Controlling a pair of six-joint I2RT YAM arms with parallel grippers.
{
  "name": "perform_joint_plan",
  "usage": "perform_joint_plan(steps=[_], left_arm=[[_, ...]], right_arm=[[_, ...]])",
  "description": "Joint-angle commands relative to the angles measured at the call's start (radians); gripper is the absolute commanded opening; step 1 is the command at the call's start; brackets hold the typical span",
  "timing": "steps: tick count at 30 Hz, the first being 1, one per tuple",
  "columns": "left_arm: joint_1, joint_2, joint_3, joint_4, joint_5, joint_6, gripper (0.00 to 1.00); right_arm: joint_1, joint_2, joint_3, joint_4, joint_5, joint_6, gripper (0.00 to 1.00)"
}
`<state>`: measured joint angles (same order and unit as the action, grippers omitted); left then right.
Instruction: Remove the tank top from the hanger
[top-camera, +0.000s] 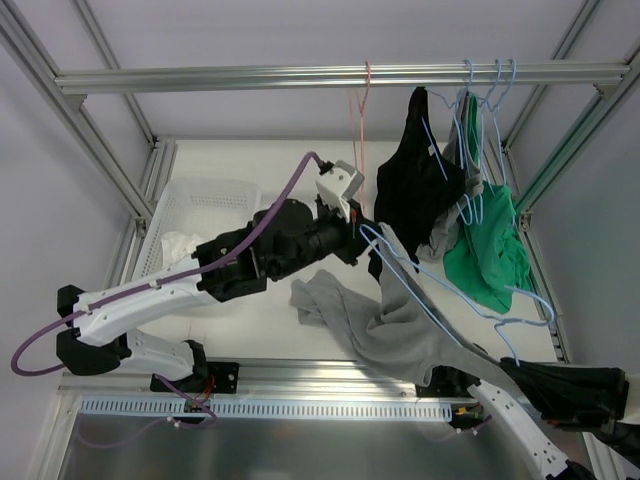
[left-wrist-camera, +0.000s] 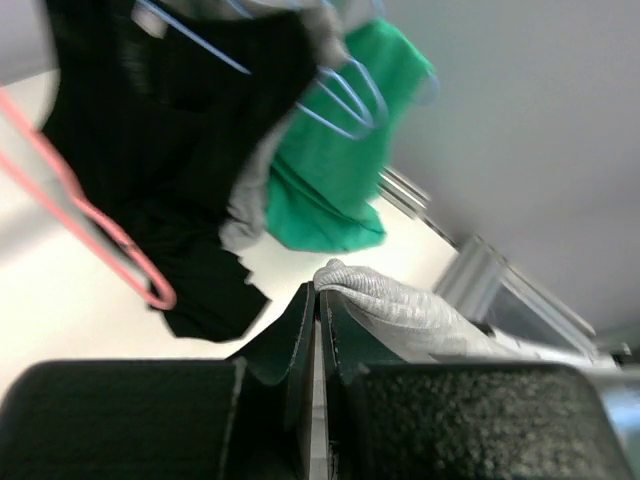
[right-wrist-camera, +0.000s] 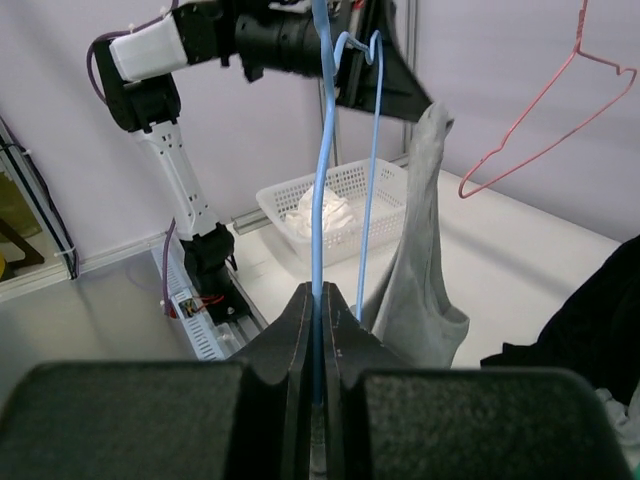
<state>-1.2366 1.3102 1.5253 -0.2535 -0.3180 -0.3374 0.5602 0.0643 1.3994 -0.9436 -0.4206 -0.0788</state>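
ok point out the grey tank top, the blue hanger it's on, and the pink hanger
grey tank top (top-camera: 400, 335), top external view, middle of the draped body
blue hanger (right-wrist-camera: 320, 200), right wrist view, mid-length of the long straight wire
pink hanger (left-wrist-camera: 165, 297), left wrist view, its rounded lower corner

Soft cloth, coated wire, brushed metal, matt black plastic

The tank top (top-camera: 400, 325) is grey jersey cloth, matt, with a fine knit texture showing along its edge. The hanger (right-wrist-camera: 322, 180) is thin light-blue wire with a smooth, slightly glossy coating. A black garment (top-camera: 415, 190) and a green garment (top-camera: 490, 250) are matt cloth as well, and a pink hanger (top-camera: 360, 120) looks like the same smooth coated wire. The rail (top-camera: 330, 77) is silvery brushed metal. The basket (top-camera: 210, 195) is white latticed plastic on a white matt surface (top-camera: 270, 165). The left gripper (left-wrist-camera: 317, 295) and right gripper (right-wrist-camera: 318, 295) have smooth matt black jaws, and their housings are finely grained.
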Motion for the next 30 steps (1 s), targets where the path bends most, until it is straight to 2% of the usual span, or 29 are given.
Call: perform_joint_plan(steps=[1, 2, 5, 7, 10, 13, 17, 21, 24, 30], left_arm=[[-0.076, -0.068, -0.138, 0.164, 0.198, 0.066, 0.0], [-0.127, -0.078, -0.186, 0.257, 0.198, 0.077, 0.0], [-0.17, -0.097, -0.347, 0.396, 0.198, 0.061, 0.0], [-0.193, -0.1, -0.399, 0.459, 0.207, 0.043, 0.0], [-0.202, -0.092, -0.461, 0.539, 0.203, 0.009, 0.0], [-0.204, -0.095, -0.473, 0.536, 0.09, -0.037, 0.0], [-0.204, -0.15, -0.497, 0.487, -0.197, -0.118, 0.0], [-0.204, -0.239, -0.501, 0.404, -0.381, -0.187, 0.0], [-0.204, -0.29, -0.499, 0.362, -0.459, -0.215, 0.0], [-0.204, -0.313, -0.458, 0.353, -0.516, -0.23, 0.0]], right_arm=[[-0.002, -0.03, -0.091, 0.253, 0.028, 0.045, 0.0], [0.0, -0.041, -0.106, 0.281, 0.052, 0.048, 0.0], [0.0, -0.047, -0.172, 0.42, 0.124, 0.076, 0.0], [-0.002, -0.049, -0.213, 0.506, 0.131, 0.112, 0.0], [-0.003, -0.028, -0.237, 0.542, 0.132, 0.131, 0.0], [-0.005, -0.011, -0.252, 0.54, 0.129, 0.114, 0.0], [-0.005, -0.035, -0.263, 0.531, 0.12, 0.099, 0.0], [-0.005, -0.037, -0.232, 0.452, 0.103, 0.086, 0.0], [-0.006, -0.034, -0.224, 0.419, 0.094, 0.057, 0.0], [-0.006, -0.049, -0.241, 0.384, 0.074, 0.05, 0.0]])
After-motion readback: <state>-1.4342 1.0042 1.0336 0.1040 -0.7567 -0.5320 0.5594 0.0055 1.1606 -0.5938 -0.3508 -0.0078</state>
